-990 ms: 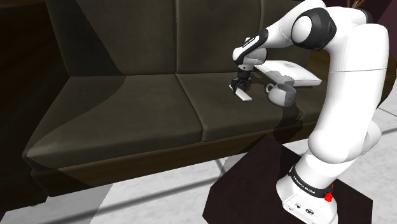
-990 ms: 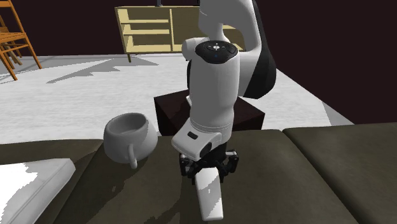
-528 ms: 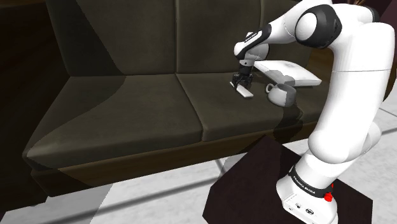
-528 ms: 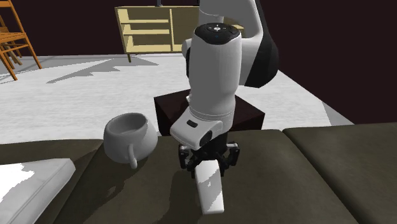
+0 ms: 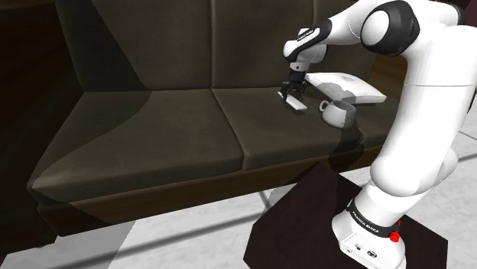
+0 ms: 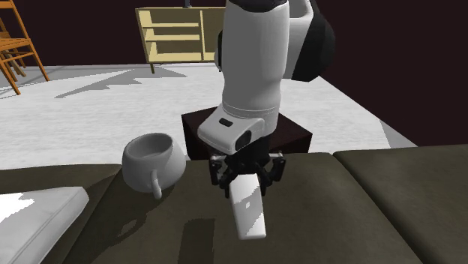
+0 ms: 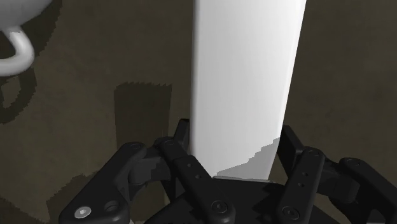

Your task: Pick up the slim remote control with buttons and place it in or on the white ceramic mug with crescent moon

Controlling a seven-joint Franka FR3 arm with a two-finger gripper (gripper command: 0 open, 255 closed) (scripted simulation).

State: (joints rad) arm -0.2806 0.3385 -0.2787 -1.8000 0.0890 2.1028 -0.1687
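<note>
Remote (image 6: 247,211) held in the tool (image 6: 245,182), above the sofa (image 6: 367,202).
The tool's two black fingers are closed on one end of the plain white remote, and the rest sticks out past them, slanting down. It hangs over the dark seat without touching it, and its shadow lies on the seat. The white mug (image 6: 154,161) stands upright on the sofa near the remote, on the second exterior view's left, with its handle toward that camera. A white pillow (image 6: 34,217) lies past the mug on the same side.
</note>
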